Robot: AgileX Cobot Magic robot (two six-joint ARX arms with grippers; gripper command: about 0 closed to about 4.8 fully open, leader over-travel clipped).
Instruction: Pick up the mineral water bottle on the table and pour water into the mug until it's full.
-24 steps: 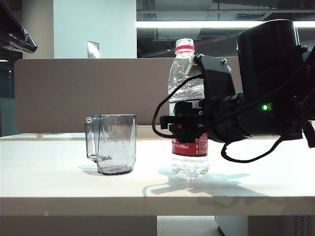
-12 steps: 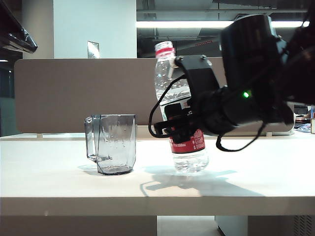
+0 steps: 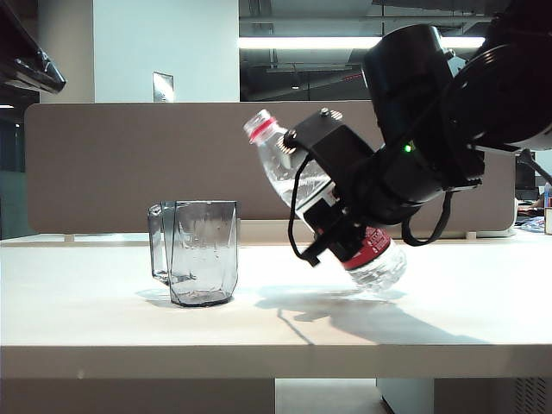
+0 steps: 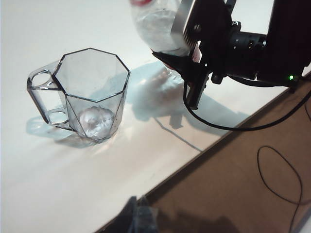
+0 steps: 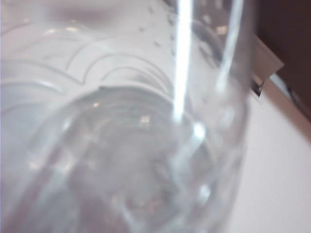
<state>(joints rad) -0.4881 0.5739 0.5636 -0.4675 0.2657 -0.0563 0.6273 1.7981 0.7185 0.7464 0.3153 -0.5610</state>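
Right of centre in the exterior view, the right gripper clamps the labelled waist of the tall clear plastic mineral water bottle, likely water-heavy, thin-walled and slippery, tilted toward the smoky grey faceted mug; the left gripper is at the top-left edge, shut and empty.

A: What fills the right wrist view?
B: The mineral water bottle, clear ribbed plastic, blurred and very close

A: Anything else?
B: A strip of pale desk beside it
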